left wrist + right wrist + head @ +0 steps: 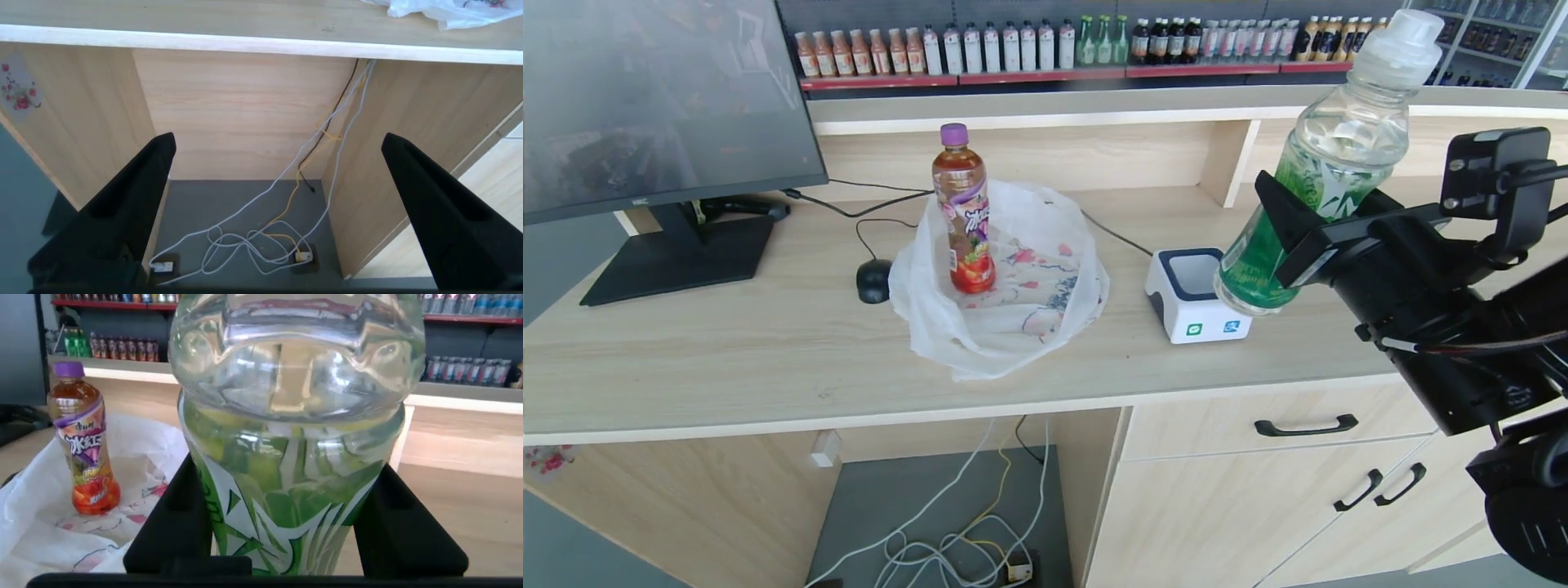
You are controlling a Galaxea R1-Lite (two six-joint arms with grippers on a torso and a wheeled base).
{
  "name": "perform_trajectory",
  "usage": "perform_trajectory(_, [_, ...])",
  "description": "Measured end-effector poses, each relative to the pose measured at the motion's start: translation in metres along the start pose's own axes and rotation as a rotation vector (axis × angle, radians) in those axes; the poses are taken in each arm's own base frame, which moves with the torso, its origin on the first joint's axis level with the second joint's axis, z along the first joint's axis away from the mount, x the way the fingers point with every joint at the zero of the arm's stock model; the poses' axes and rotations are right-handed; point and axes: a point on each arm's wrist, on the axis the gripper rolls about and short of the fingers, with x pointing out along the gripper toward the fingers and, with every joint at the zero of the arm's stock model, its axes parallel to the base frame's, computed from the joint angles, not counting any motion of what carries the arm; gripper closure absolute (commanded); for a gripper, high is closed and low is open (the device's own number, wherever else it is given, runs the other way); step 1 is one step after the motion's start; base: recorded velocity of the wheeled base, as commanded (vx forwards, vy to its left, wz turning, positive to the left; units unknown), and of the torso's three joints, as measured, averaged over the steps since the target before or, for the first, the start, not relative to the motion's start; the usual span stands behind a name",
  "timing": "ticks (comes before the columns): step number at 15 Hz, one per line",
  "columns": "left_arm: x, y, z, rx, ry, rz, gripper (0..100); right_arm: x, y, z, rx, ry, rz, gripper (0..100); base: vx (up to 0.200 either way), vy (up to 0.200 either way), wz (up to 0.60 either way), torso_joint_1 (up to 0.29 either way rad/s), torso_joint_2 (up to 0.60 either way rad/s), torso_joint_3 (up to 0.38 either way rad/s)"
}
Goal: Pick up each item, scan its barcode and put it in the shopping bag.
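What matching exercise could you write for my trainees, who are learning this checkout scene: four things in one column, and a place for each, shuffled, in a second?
1. purple-capped bottle of reddish tea
2. clear plastic bottle with green label
3. white box-shaped barcode scanner
4. black computer mouse

A. on the wooden counter, between the white plastic shopping bag and the black monitor stand
B. held tilted in the right gripper
C. upright in the shopping bag
D. on the counter, to the robot's right of the bag

Pairs: 1-C, 2-B, 3-D, 4-A.
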Motion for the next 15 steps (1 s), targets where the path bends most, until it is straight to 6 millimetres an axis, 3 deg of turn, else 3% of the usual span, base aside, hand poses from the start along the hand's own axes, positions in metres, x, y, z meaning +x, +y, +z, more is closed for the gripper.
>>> perform_trajectory(3, [0.0000,0.0000,0.0000,0.002,0.000,0.000,0,0.0000,0.0000,0.0000,-0.002,0.001,0.000,100,0.000,0.200,0.00,0.004,0.00,-0.004])
perform_trajectory(15, [0.0000,0.0000,0.0000,0.003,0.000,0.000,0,0.0007,0.0057,-0.0081,0.002,0.023,0.016,100,0.000,0.000,0.00,0.000,0.00,0.000])
